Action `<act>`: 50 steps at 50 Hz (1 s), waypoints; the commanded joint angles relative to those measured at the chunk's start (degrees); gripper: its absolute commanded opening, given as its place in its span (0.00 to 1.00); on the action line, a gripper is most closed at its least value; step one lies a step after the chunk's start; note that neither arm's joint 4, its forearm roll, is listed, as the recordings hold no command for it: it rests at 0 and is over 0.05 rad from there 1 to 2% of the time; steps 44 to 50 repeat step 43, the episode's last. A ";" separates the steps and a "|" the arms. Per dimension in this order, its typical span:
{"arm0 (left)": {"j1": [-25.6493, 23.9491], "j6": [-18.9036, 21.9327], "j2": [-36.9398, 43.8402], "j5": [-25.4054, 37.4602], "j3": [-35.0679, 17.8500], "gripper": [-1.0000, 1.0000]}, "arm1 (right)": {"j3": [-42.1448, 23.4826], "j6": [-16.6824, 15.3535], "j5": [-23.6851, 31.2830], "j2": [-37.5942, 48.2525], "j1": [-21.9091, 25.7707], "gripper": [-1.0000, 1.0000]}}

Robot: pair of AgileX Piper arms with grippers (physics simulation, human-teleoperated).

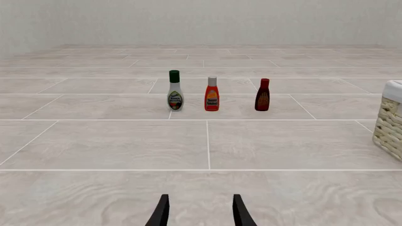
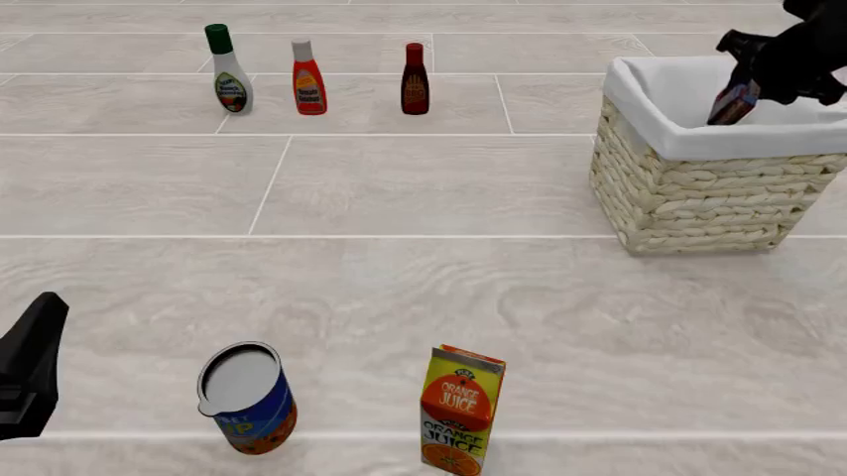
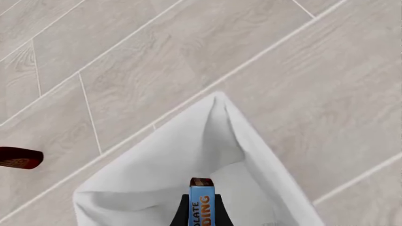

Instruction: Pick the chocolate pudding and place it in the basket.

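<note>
The chocolate pudding (image 2: 733,103), a small dark carton with a blue edge, is held tilted over the inside of the basket (image 2: 701,188). My right gripper (image 2: 749,79) is shut on it, above the basket's white-lined opening. In the right wrist view the pudding's blue edge (image 3: 202,206) shows between the fingers, over the white lining (image 3: 188,155). My left gripper (image 1: 199,212) is open and empty, low over the table near the front left; its arm (image 2: 30,367) shows at the left edge of the front view.
Three bottles stand in a row at the back: a white dressing bottle (image 2: 228,71), an orange sauce bottle (image 2: 308,79) and a dark brown sauce bottle (image 2: 416,81). A blue can (image 2: 246,397) and an orange juice carton (image 2: 459,409) stand near the front edge.
</note>
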 commanded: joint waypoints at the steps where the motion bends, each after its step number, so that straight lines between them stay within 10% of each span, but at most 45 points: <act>1: 0.00 0.00 0.00 0.00 0.00 1.00 | 0.57 0.55 -0.52 -0.18 -0.26 0.00; 6: 0.00 0.00 0.00 0.00 0.00 1.00 | 1.86 -0.30 -1.69 -1.51 -1.11 0.00; 7: 0.00 0.00 0.00 0.00 0.00 1.00 | 1.74 -0.32 -1.66 -1.52 -1.09 1.00; 50: 0.00 0.00 0.00 0.00 0.00 1.00 | 0.57 1.04 -1.45 -2.05 -0.02 1.00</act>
